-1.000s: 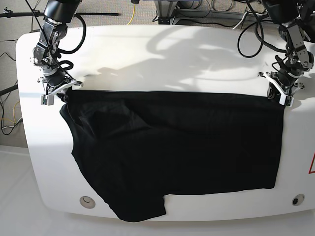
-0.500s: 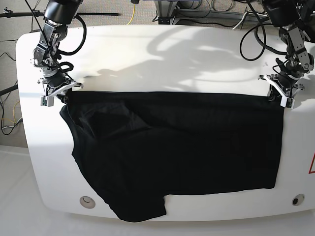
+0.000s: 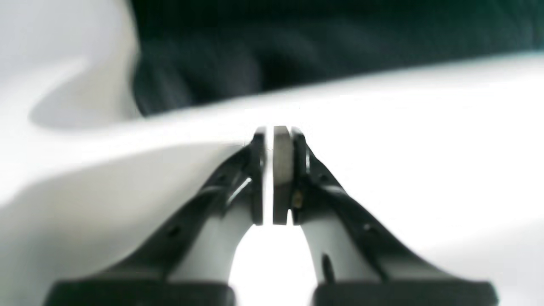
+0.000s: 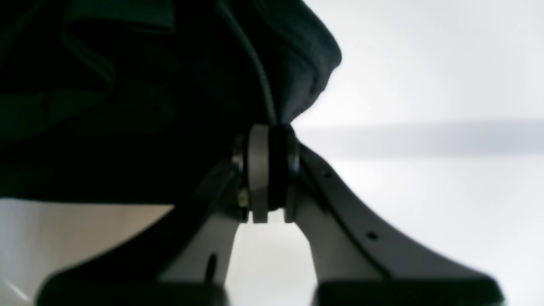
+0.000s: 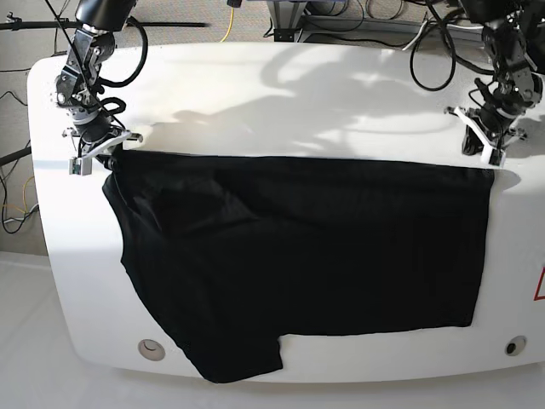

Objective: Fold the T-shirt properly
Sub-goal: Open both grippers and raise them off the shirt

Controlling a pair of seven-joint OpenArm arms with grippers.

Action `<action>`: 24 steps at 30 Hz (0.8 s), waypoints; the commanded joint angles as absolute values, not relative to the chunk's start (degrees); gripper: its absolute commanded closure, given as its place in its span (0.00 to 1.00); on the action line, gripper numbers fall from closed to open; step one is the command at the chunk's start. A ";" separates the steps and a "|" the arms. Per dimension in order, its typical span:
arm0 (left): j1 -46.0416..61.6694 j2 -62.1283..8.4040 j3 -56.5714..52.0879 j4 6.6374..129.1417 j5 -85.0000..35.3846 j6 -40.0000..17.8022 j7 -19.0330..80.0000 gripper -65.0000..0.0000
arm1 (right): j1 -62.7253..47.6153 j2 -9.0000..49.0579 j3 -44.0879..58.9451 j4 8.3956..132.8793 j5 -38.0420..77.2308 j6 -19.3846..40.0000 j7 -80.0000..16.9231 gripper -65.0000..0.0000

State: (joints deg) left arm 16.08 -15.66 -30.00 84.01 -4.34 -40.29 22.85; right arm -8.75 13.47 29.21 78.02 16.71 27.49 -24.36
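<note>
The black T-shirt (image 5: 306, 247) lies spread across the white table (image 5: 298, 94), and one sleeve reaches over the front edge. At the shirt's far corner on the base view's left, my right gripper (image 5: 104, 152) is shut on it. Its wrist view shows black cloth (image 4: 127, 85) pinched between the pads of the right gripper (image 4: 270, 140). On the base view's right, my left gripper (image 5: 485, 146) hovers just behind the shirt's other far corner. In the left wrist view the left gripper (image 3: 274, 131) is shut and empty over bare table, with the T-shirt (image 3: 297, 38) beyond it.
Two round insets sit near the table's front edge, one at the left (image 5: 152, 348) and one at the right (image 5: 514, 346). Cables (image 5: 426, 60) loop off both arms at the table's back. A red mark (image 5: 540, 285) shows at the right edge.
Both grippers have moved toward the table's far side. The right one drew its shirt corner back with it. The left one came off the other corner, which stayed lying flat.
</note>
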 commanded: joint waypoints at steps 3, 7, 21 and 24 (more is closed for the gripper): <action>20.77 -15.37 -31.64 91.62 -2.08 -40.00 22.96 0.98 | -11.50 14.23 30.39 83.00 16.94 27.33 -23.44 1.00; 22.47 -14.74 -33.82 93.66 0.58 -39.81 23.00 0.93 | -12.01 14.24 30.98 83.47 16.88 27.28 -23.41 1.00; 16.90 -14.51 -37.54 88.95 2.35 -36.89 28.70 0.32 | -11.97 14.32 30.78 81.47 16.70 27.47 -23.53 1.00; 14.81 -14.49 -38.09 87.47 2.36 -37.75 29.25 0.34 | -12.05 14.34 30.77 81.41 16.72 27.47 -23.46 1.00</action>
